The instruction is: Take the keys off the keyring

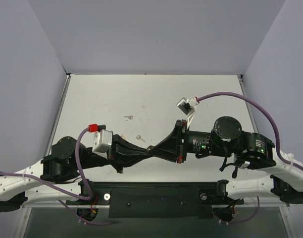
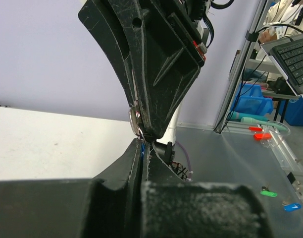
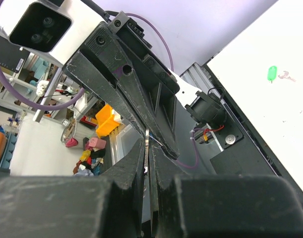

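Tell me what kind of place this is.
Probably a robotics lab or workshop: a white table boxed in by plain panels, and beyond it the left wrist view shows a keyboard and a blue storage bin.

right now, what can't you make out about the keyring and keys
- keyring: left wrist view, only a silver edge shows; the right hand covers the rest.
- blue sliver in the left hand: left wrist view, tag or not, fingers hide most.
- two loose keys: top view, too small for detail.
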{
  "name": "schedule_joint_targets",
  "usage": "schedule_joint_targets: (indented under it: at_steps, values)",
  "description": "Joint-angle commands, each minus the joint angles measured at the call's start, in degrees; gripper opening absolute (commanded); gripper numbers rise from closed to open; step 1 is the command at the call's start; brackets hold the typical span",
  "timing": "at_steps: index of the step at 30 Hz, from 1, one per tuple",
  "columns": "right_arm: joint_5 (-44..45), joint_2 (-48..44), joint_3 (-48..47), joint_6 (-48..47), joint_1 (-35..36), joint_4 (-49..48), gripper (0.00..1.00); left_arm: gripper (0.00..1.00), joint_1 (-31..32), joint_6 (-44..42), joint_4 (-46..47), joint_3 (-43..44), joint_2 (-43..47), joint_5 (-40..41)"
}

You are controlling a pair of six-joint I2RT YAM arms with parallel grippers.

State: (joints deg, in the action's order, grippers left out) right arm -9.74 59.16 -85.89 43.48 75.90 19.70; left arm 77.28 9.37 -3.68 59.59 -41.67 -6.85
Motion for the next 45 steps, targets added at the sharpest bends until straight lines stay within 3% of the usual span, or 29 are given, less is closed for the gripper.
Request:
schedule_joint_targets:
  at_steps: [1,15,28,45]
  values:
    - [-1.16,0.61,-1.65,-0.15,0.83,-1.25,0.00,0.00,0.24,-0.84,6.49,-0.09,1.85,0.08]
    - [-3.09,0.79,-2.44,-2.09,1.71,-1.87,0.00,0.00,0.24,3.99,6.15,1.05,2.03,-3.07]
    - [-0.73,3.07,-6.22,-4.81,1.80,4.37,0.00,0.00,0.24,6.10,-9.14,10.98,-5.35,-6.42]
    - [3.06,3.51,-5.78,-6.57,1.80,10.35,0.00,0.00,0.24,7.07,-17.94,12.04,-5.00,-4.31]
